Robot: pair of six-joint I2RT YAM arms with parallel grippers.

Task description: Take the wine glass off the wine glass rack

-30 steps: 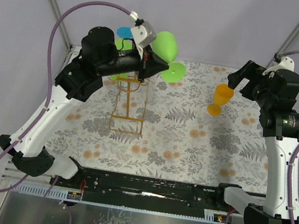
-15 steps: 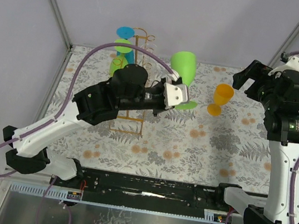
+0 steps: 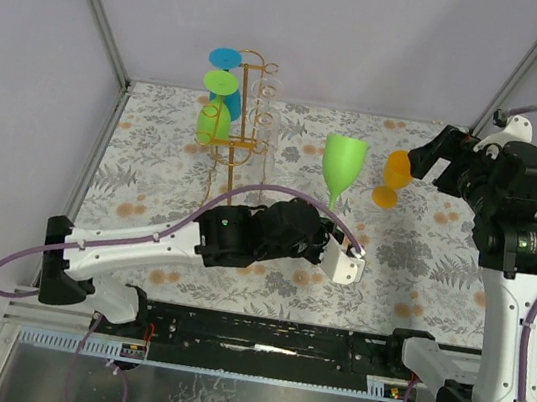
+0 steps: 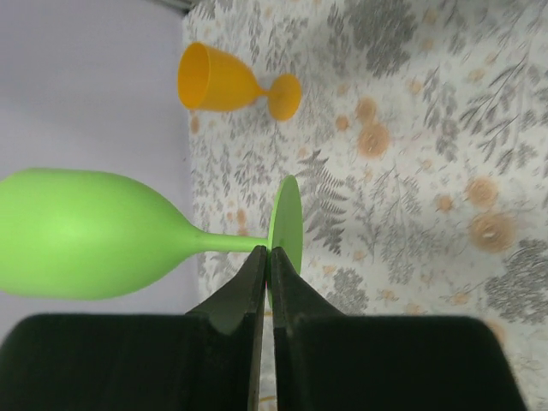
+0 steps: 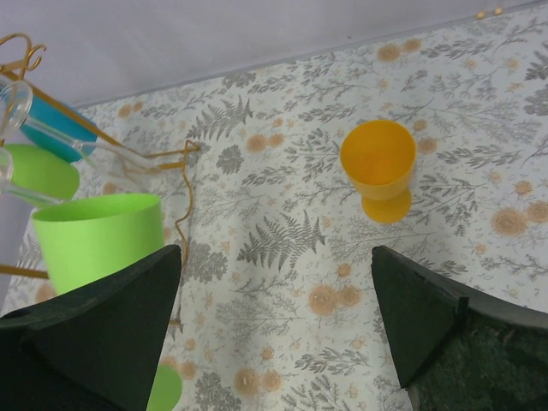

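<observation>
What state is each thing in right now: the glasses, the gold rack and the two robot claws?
Wine glass rack: standing, glasses on it.
Blue glass: hanging upside down on the rack.
Small green glass: hanging upside down on the rack.
Large green wine glass: upright in the air, held by the left gripper.
Orange glass: standing upright.
Left gripper: shut on the foot of the large green wine glass.
Right gripper: open, empty.

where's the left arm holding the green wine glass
By the foot of the green wine glass, below the thin stem. It is held upright, the bowl is wide, and the orange goblet sits close on its right with the wine glass rack to its left.
</observation>
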